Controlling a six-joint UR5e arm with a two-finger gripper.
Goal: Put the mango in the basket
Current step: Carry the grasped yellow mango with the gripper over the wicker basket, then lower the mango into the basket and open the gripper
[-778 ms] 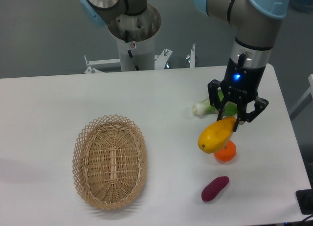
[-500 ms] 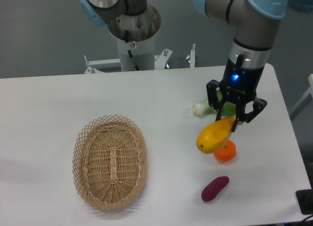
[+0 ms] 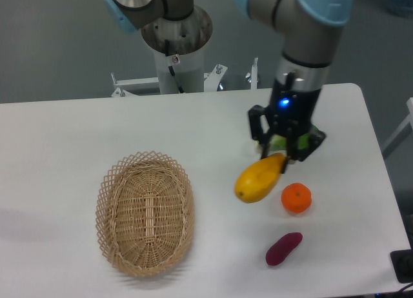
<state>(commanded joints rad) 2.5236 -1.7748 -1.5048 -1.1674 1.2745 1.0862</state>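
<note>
My gripper [image 3: 282,157] is shut on the upper right end of the mango [image 3: 258,179], a yellow-orange oval fruit that hangs tilted down to the left, above the table. The basket [image 3: 145,211], light tan wicker with a lattice rim, lies on the table at the lower left and holds nothing. The mango is right of the basket, with a stretch of bare table between them.
A small round tangerine [image 3: 296,198] sits on the table just right of the mango. A purple sweet potato [image 3: 283,248] lies near the front edge. A green-and-white vegetable [image 3: 279,142] is mostly hidden behind the gripper. The robot's base column [image 3: 175,53] stands behind the table.
The gripper has carried the mango to the left, off from above the tangerine and toward the basket. The tangerine now shows whole. Nothing else on the table has moved.
</note>
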